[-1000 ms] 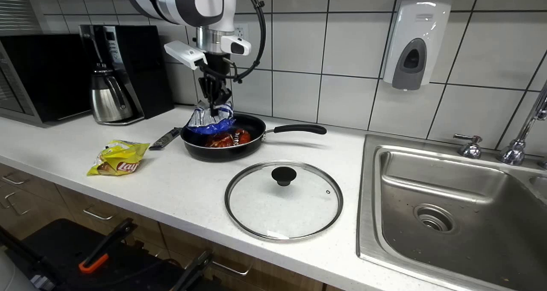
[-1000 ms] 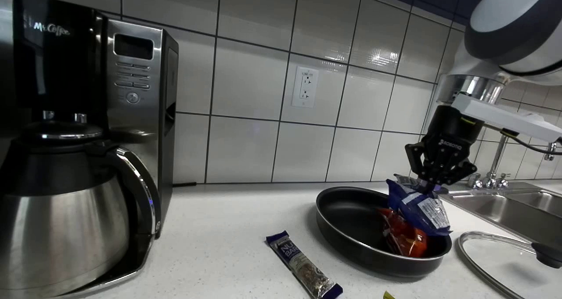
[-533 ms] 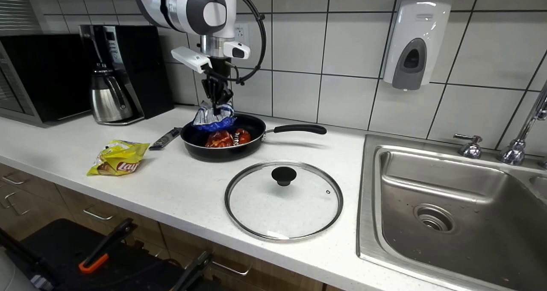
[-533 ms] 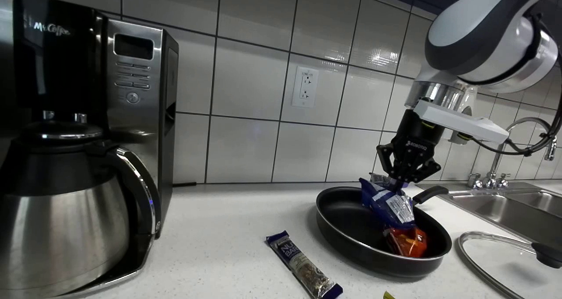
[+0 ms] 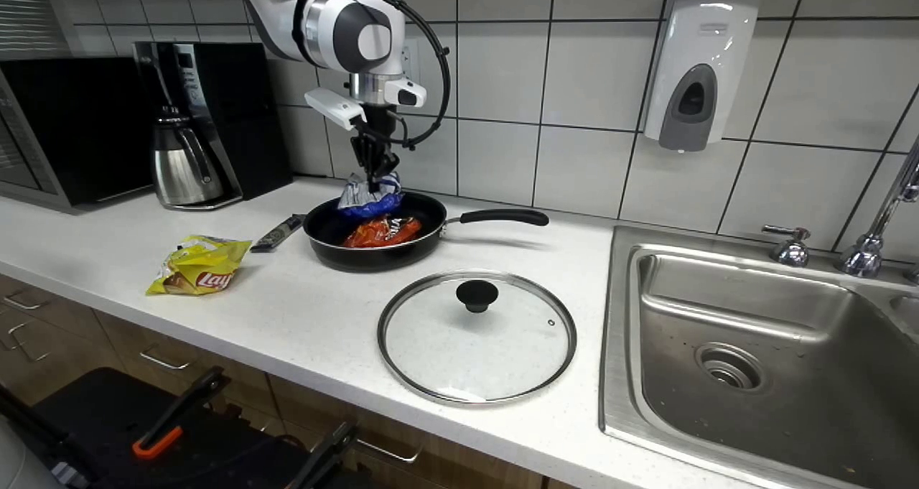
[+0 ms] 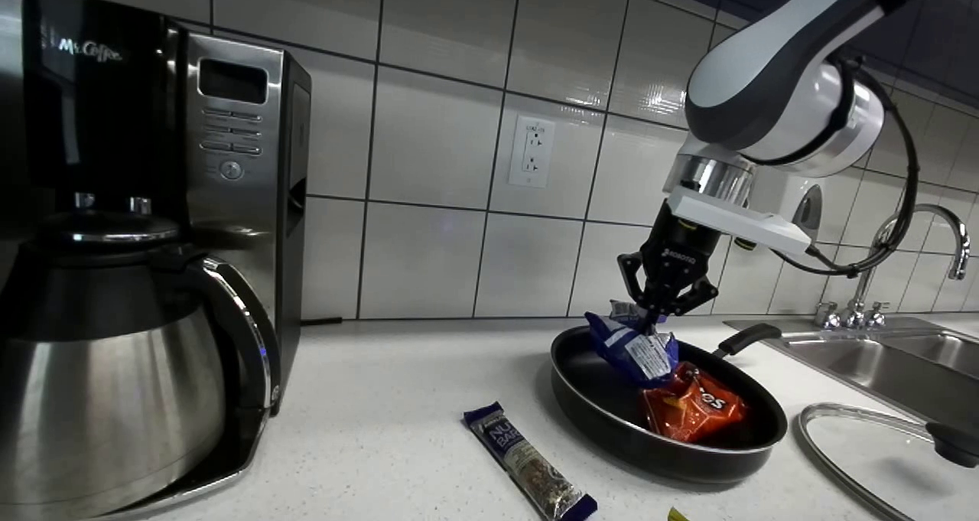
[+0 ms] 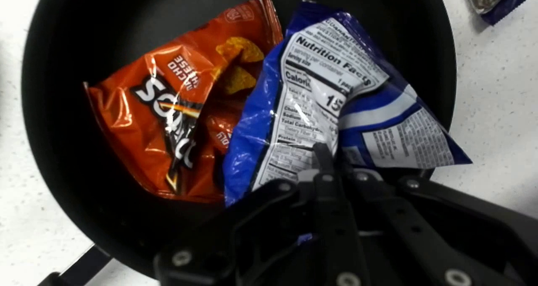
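The work area is a kitchen. It is identified by a stainless-steel sink (image 5: 682, 396) set into a white counter (image 5: 309, 317), with a chrome faucet (image 5: 865, 253) at the rear edge and wood-finish drawers (image 5: 136, 342) below. A dispenser (image 5: 700, 72) is mounted on the tiled wall (image 5: 502, 72). A coffee maker (image 6: 237, 192) with a steel carafe (image 6: 115, 398) stands on the counter. A frying pan (image 5: 359, 261) and a glass lid (image 5: 477, 352) rest there also.

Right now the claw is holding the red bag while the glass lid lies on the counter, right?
Not quite: the wrist view shows the gripper holding the blue bag; the red bag lies in the pan. The glass lid does lie on the counter.
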Robot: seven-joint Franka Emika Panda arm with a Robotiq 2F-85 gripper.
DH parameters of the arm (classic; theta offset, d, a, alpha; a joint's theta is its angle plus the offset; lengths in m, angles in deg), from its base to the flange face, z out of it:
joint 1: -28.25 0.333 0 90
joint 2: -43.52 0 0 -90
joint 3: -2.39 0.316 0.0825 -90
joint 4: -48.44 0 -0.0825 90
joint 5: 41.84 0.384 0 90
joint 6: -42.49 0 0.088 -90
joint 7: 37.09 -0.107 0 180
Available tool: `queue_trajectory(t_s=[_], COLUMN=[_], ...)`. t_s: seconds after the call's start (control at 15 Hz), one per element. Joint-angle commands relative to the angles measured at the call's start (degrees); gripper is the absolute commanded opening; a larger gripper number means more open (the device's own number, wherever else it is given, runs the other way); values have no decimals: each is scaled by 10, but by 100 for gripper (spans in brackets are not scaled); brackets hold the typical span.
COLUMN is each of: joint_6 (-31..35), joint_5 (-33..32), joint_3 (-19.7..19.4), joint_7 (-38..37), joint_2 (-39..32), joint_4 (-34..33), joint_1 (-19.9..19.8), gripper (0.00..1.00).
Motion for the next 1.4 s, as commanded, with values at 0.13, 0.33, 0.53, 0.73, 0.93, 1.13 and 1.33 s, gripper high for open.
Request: queue_trajectory(t_s=[0.13,0.33,0.53,0.73,0.93,1.13,1.33], joint_6=[-4,-5,-9,-8,-7,-2,-3], joint_5=[-14,-12,-17,-12,-7,-9,-15], joint_3=[-7,-6,-8,-6,-2,-3,-5], joint_7=[-39,-40,-43,-40,-33,-34,-42], joint_2=[-28,-19,-12,-7,6,17,12], joint_4=[-47,-43,-34,-29,-23,-19,-30], joint_1=[8,7,8,6,4,5,8], gripper=[0,0,0,0,0,0,0])
